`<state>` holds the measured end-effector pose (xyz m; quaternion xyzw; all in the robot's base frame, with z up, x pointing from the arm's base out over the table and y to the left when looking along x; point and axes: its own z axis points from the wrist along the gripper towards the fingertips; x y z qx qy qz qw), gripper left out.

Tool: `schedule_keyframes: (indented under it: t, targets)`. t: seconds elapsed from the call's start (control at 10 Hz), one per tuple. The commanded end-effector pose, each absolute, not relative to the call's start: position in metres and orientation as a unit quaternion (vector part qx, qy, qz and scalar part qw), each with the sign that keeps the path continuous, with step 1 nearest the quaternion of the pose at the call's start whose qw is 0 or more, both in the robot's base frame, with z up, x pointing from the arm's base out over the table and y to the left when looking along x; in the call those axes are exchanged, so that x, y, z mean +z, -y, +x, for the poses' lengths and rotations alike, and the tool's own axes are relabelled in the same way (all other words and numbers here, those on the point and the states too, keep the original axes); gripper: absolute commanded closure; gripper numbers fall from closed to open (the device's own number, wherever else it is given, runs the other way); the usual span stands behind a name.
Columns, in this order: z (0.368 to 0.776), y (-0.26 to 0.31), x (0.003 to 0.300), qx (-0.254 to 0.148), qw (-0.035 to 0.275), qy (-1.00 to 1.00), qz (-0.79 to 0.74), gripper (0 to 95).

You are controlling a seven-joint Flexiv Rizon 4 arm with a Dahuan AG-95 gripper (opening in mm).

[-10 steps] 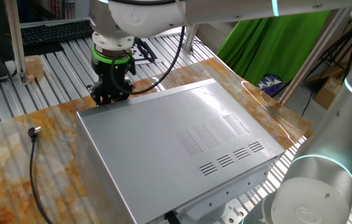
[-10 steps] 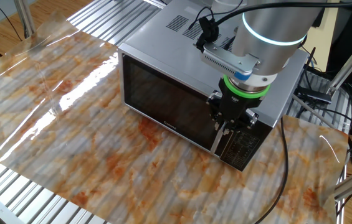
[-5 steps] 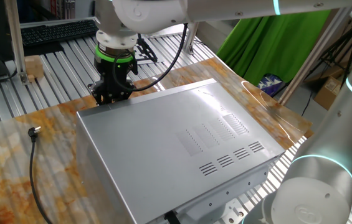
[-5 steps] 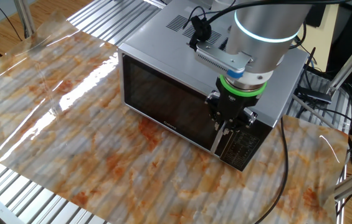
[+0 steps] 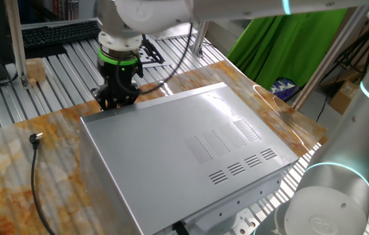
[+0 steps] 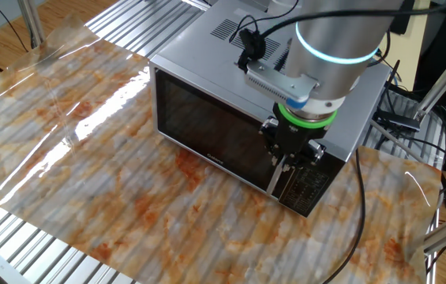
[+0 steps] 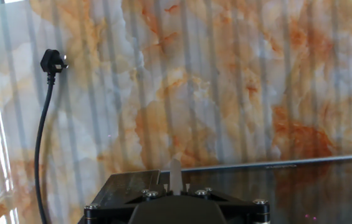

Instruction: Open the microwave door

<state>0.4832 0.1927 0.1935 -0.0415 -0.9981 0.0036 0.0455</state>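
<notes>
The microwave (image 6: pixel 301 71) stands on the marbled table with its door (image 6: pixel 207 130) flat against the box, a dark glass face turned to the table. A silver vertical handle (image 6: pixel 275 180) runs between the door and the dark control panel (image 6: pixel 311 189). My gripper (image 6: pixel 290 156) points down at the top of that handle, its fingers closed on either side of it. In the hand view the handle (image 7: pixel 175 173) rises between the black fingers of my gripper (image 7: pixel 175 188), beside the dark door face (image 7: pixel 288 186). In one fixed view my gripper (image 5: pixel 115 101) is at the casing's far corner.
The microwave's plug (image 7: pixel 52 60) and black cable lie loose on the table, also seen in one fixed view (image 5: pixel 36 138). A wooden block (image 5: pixel 34 70) sits on the slatted frame. My own arm's base (image 5: pixel 328 196) stands near the vent slots.
The arm's upper wrist has turned a little above the gripper. The gripper stays at the handle and the door has not moved.
</notes>
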Motion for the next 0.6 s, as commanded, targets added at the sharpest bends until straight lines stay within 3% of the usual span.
schedule_keyframes:
  t: [0.1,0.3,0.6]
  targets:
    - [0.492,-0.191,0.195,0.015,0.045,0.998,-0.038,95.0]
    - [0.507,-0.185,0.202,0.002,0.046,0.998,-0.044,95.0]
    - [0.518,-0.186,0.189,0.003,0.042,0.998,-0.054,95.0]
